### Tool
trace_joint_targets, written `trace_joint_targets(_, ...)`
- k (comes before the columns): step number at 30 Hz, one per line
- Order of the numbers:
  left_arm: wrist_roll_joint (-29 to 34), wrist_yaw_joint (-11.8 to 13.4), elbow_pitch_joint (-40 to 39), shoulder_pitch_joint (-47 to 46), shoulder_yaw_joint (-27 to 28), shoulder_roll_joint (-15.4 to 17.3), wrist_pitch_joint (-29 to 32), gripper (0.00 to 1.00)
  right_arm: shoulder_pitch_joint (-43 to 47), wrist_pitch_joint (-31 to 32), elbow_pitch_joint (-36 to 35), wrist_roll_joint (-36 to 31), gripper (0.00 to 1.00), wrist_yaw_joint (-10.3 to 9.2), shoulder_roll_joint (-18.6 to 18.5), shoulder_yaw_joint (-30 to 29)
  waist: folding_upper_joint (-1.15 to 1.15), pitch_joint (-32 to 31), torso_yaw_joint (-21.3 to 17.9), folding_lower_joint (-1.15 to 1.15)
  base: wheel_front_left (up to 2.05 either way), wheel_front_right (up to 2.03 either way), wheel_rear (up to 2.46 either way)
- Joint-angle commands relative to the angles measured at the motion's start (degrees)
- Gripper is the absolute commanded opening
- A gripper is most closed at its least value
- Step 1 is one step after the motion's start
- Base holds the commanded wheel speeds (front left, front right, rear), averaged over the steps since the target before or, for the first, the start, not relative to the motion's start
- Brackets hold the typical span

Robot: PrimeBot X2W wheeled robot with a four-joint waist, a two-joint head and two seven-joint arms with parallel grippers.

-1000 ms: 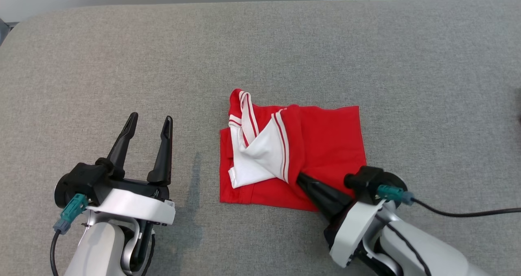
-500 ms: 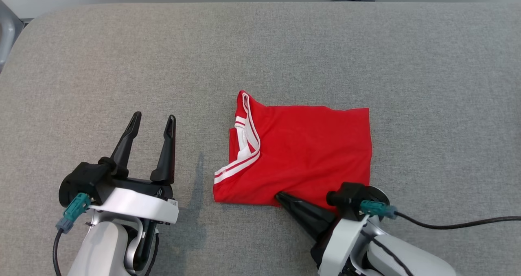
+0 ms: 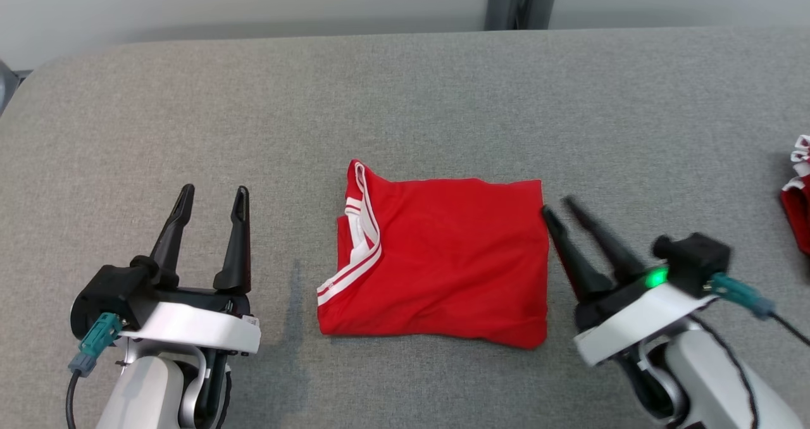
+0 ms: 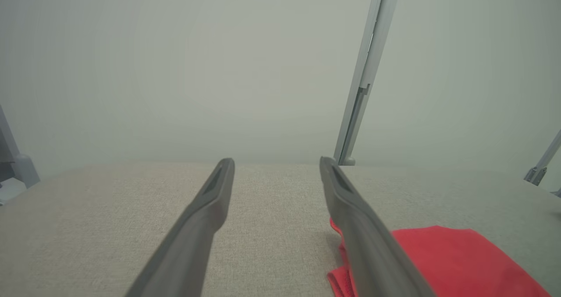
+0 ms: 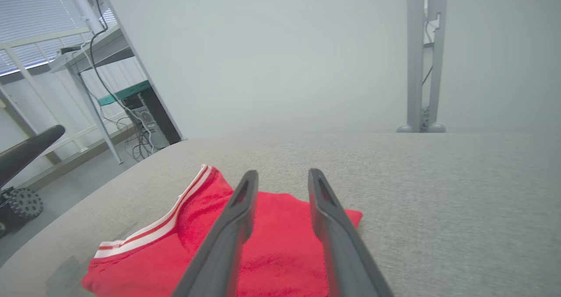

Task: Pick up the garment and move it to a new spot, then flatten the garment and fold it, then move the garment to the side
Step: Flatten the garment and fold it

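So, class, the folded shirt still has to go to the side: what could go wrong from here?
1. The right gripper, jaws apart, sits by the right edge of the shirt; pinching only the top layer could undo the fold.
2. The striped trim pokes out on the left and may drag loose in a slide.
3. Another red cloth lies at the far right; moving that way could tangle the two.

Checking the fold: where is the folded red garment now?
In the head view the red garment lies on the grey surface between the left gripper and the right gripper, closer to the right one.
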Motion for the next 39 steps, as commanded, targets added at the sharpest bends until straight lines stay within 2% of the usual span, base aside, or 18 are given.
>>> trace_joint_targets(1, 0.1, 0.4, -0.4, 0.3, 0.4, 0.4, -0.3, 1.0, 1.0, -0.3, -0.5, -1.5, 1.0, -0.03, 0.1, -2.9, 0.0, -0.6, -0.4, 0.0, 0.0, 0.0, 0.0)
trace_joint_targets(7, 0.7, 1.5, -1.6, 1.8, 0.5, 1.3, 0.0, 1.0, 5.6, -0.2, -4.0, -10.2, 1.0, -0.03, 3.3, -16.8, 0.0, -2.7, -1.0, 0.0, 0.0, 0.0, 0.0)
trace_joint_targets(13, 1.9, 2.8, -2.5, 4.8, 0.2, 2.6, 1.0, 1.0, 9.8, 2.6, -7.8, -15.6, 1.0, -0.03, 6.0, -24.5, 0.0, -5.9, -1.8, 0.0, 0.0, 0.0, 0.0)
trace_joint_targets(23, 1.6, 3.7, -4.3, 9.8, -0.1, 3.7, 2.9, 1.0, 16.5, 7.9, -13.2, -19.6, 1.0, -0.03, 8.2, -30.1, 0.0, -10.2, -2.2, 0.0, 0.0, 0.0, 0.0)
trace_joint_targets(39, 1.0, 4.8, -5.9, 13.8, -0.2, 5.2, 5.7, 1.0, 24.2, 12.6, -17.5, -22.4, 1.0, -0.03, 9.7, -33.3, 0.0, -12.8, -2.2, 0.0, 0.0, 0.0, 0.0)
